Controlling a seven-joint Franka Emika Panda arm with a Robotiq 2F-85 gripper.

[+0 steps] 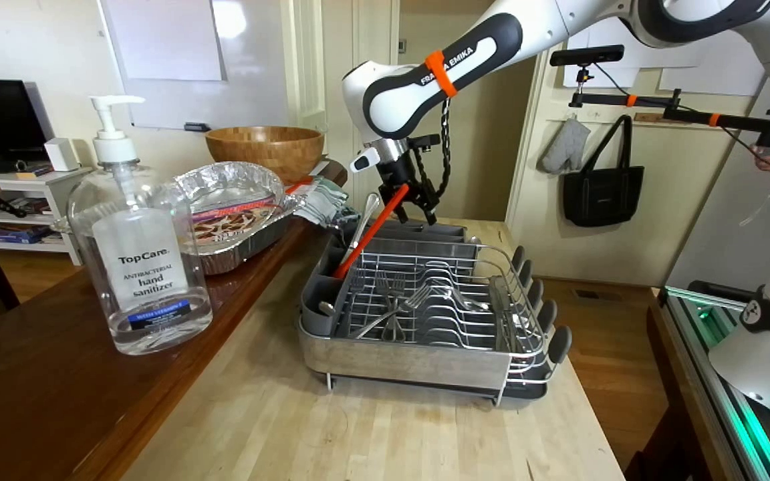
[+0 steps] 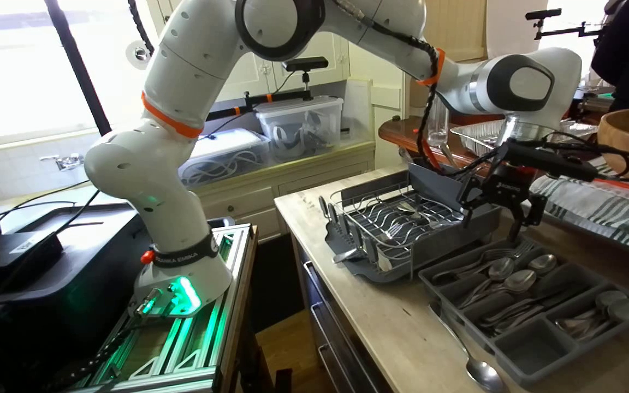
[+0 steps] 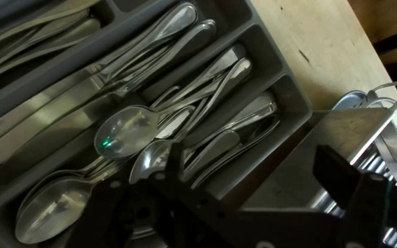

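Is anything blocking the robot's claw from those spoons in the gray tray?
Nothing visible stands between the open gripper and the spoons in the cutlery tray. The dish rack's metal side, close beside the tray, might catch one finger going down.

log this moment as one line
tool: open, empty | nearest: cutlery tray, dish rack | tray: spoons, knives | rack: forks, red utensil | beside tray: loose spoon
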